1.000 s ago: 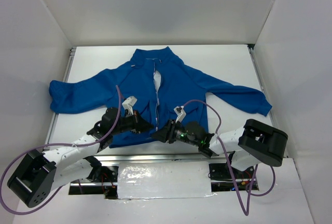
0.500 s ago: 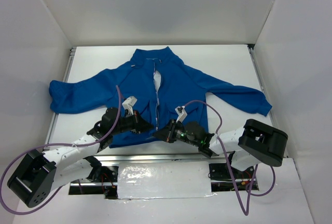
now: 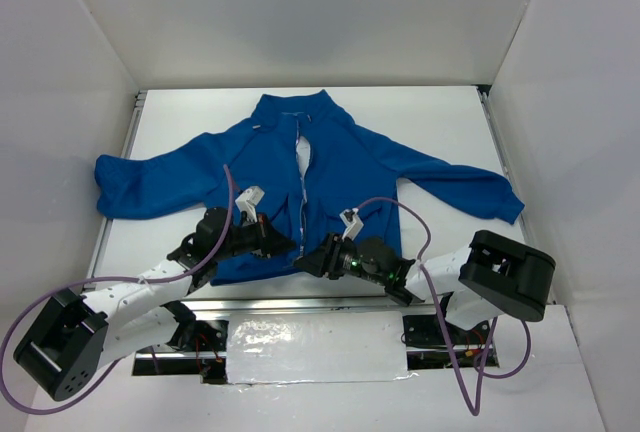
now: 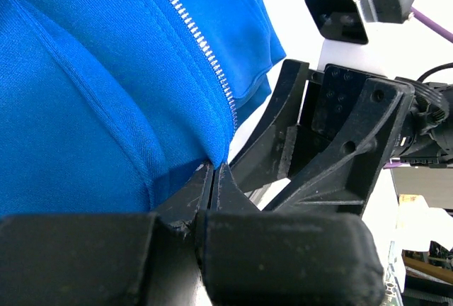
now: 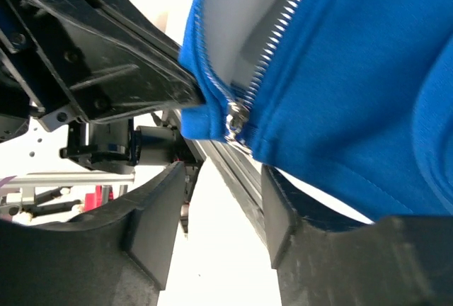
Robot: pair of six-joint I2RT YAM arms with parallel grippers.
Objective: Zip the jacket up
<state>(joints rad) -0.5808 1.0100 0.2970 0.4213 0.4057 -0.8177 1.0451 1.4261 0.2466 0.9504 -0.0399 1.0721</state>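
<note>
The blue jacket point(image 3: 340, 162) lies spread flat on the white table, collar far, hem near, its front zipper point(image 3: 303, 187) parted most of its length. My left gripper point(image 3: 277, 243) is shut on the hem corner of the left front panel point(image 4: 214, 161), just below the zipper teeth point(image 4: 205, 51). My right gripper point(image 3: 306, 261) is open at the hem's middle. In the right wrist view its fingers point(image 5: 152, 221) stand apart just short of the small metal pull point(image 5: 236, 118) at the zipper's bottom end, with nothing between them.
An aluminium rail point(image 5: 237, 171) runs along the table's near edge right under the hem. White walls enclose the table point(image 3: 440, 122) on three sides. Purple cables point(image 3: 228, 202) loop over both arms. The two grippers nearly touch each other.
The right gripper has shifted slightly back toward the near edge at the hem. The left gripper and the jacket have not moved.
</note>
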